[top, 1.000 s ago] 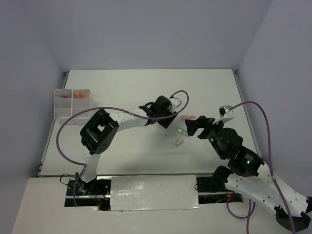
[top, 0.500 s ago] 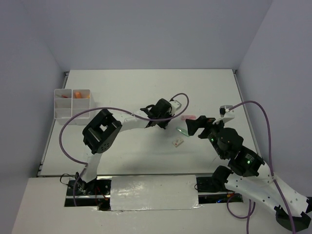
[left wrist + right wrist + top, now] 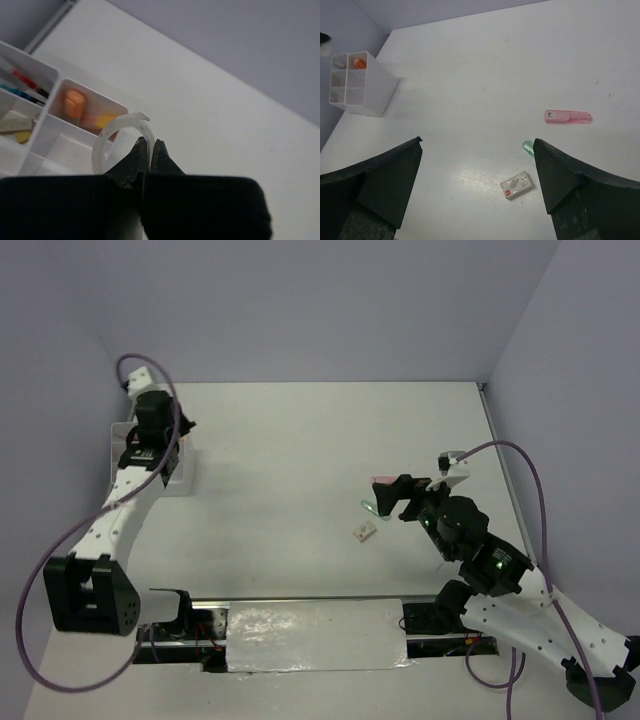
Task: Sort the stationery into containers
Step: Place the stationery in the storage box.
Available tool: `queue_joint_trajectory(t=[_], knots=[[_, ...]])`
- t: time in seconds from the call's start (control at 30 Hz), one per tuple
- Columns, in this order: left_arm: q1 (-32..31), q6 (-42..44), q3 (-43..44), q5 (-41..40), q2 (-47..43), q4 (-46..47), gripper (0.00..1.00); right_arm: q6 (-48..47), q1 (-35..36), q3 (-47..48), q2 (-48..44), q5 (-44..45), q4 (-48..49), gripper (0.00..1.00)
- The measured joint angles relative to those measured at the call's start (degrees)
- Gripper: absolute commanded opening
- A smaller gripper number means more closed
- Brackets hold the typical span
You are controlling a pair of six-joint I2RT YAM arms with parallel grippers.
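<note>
My left gripper (image 3: 150, 145) is shut on the thin wall of a clear tape ring (image 3: 112, 136), holding it just above the white six-compartment box (image 3: 47, 130). In the box lie orange markers (image 3: 75, 102), red and blue pens (image 3: 25, 85) and erasers (image 3: 12, 127). From above, the left gripper (image 3: 150, 452) hangs over the box (image 3: 186, 472) at the far left. My right gripper (image 3: 477, 141) stands open above a small white eraser (image 3: 517, 185), a green marker (image 3: 528, 146) and a pink marker (image 3: 567, 116), touching none of them.
The top view shows the pink marker (image 3: 385, 480), green marker (image 3: 368, 508) and eraser (image 3: 364, 532) lying close under the right gripper (image 3: 385, 498) at mid-right. Grey walls enclose the table on three sides. The box (image 3: 362, 82) stands against the left edge.
The left arm has swung from the middle of the table to above the box at the far left, its jaws now closed on the tape ring. The right gripper barely shifted.
</note>
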Motion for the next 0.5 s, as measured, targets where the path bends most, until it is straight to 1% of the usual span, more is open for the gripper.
queue_joint_trajectory(t=[0.07, 0.13, 0.2, 0.3, 0.37, 0.5], knots=[[5.1, -4.5, -2.6, -0.1, -5.4, 1.5, 0.00, -0.6, 0.0, 0.0, 1.9, -0.9, 1.1, 1.00], [8.2, -8.6, -4.6, 2.4, -8.1, 3.4, 0.00, -1.5, 0.0, -0.1, 4.1, -2.3, 2.5, 1.00], [11.3, -12.8, -6.6, 6.4, -8.4, 6.1, 0.00, -2.3, 0.0, -0.3, 5.5, -3.5, 4.0, 1.00], [16.0, -20.0, -12.5, 12.7, -8.3, 12.1, 0.00, -3.5, 0.0, -1.4, 7.3, -5.5, 6.3, 1.00], [17.9, -24.2, -16.1, 15.2, -8.1, 14.9, 0.00, -4.1, -0.1, -2.1, 8.0, -6.7, 7.4, 1.00], [18.1, -30.1, -20.6, 17.0, -8.1, 20.2, 0.02, -5.0, -0.1, -2.3, 9.3, -8.4, 8.9, 1.00]])
